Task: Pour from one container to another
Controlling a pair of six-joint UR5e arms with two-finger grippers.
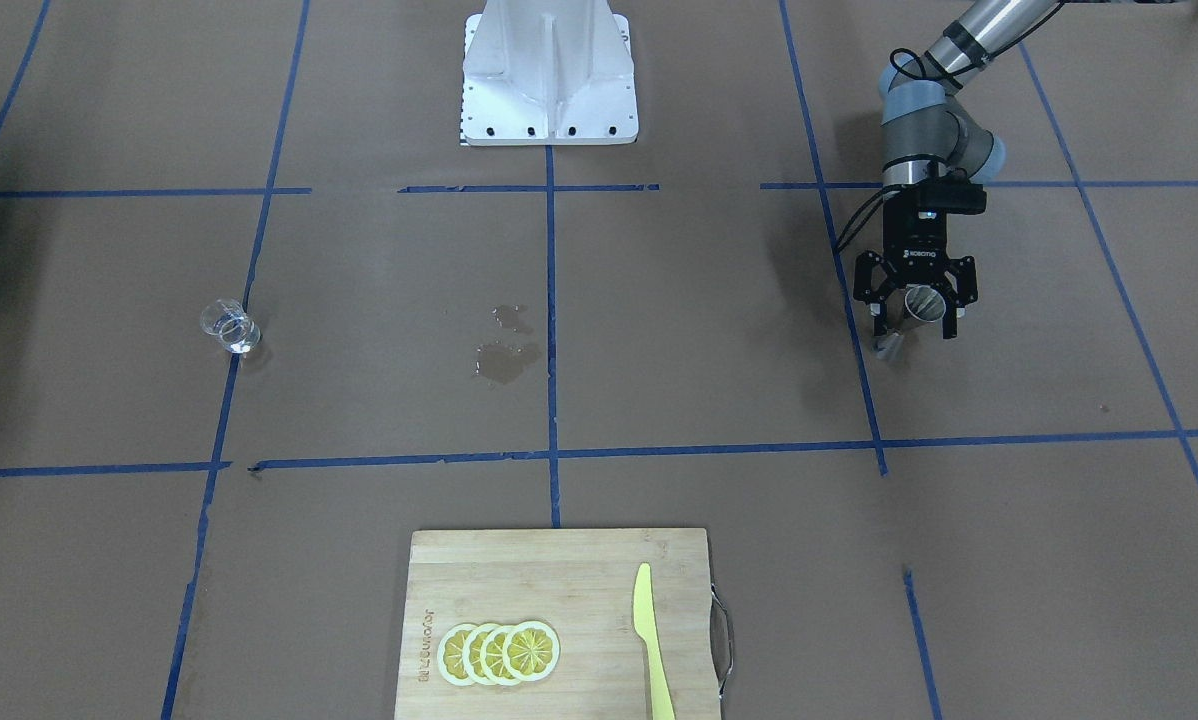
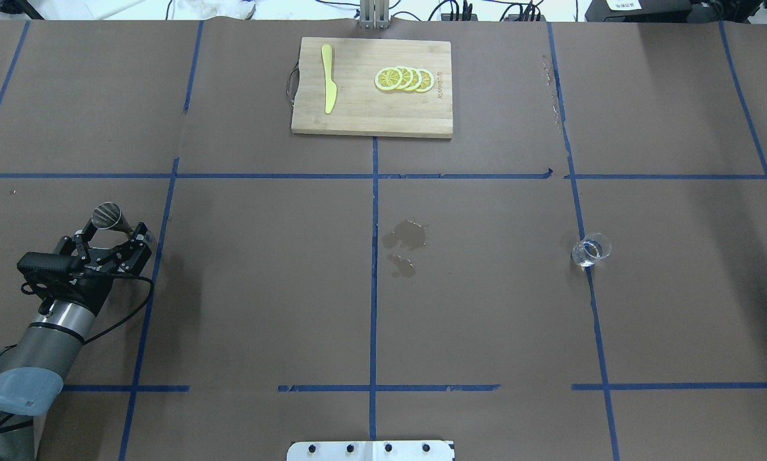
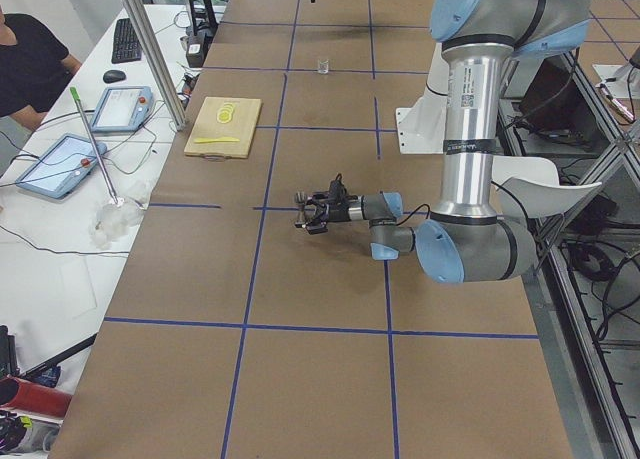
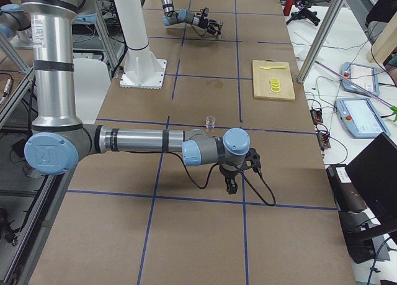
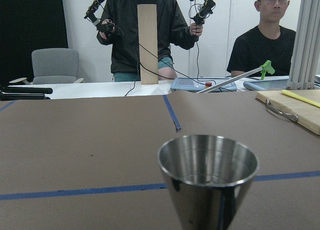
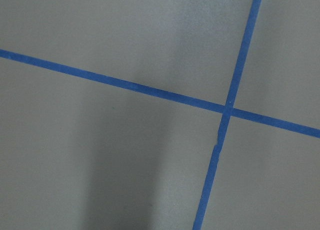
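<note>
The silver jigger (image 1: pixel 921 303) stands upright at the table's left side, at the fingertips of my left gripper (image 1: pixel 914 325). That gripper (image 2: pixel 111 234) lies low and level, open, its fingers spread wide to either side of the jigger (image 2: pixel 109 218). In the left wrist view the jigger's cone (image 5: pixel 207 175) fills the lower middle and no fingers show. The clear glass beaker (image 1: pixel 231 328) stands alone on the right side (image 2: pixel 591 250), on a tape line. My right gripper (image 4: pixel 231 185) points down at the table, well short of the beaker (image 4: pixel 210 121); it is wide open.
A wooden cutting board (image 2: pixel 358 115) at the far edge carries lemon slices (image 2: pixel 404 79) and a yellow knife (image 2: pixel 328 86). Wet patches (image 2: pixel 406 237) mark the middle of the table. The robot base (image 1: pixel 549 75) stands at the near edge. People sit beyond the far edge (image 5: pixel 267 37).
</note>
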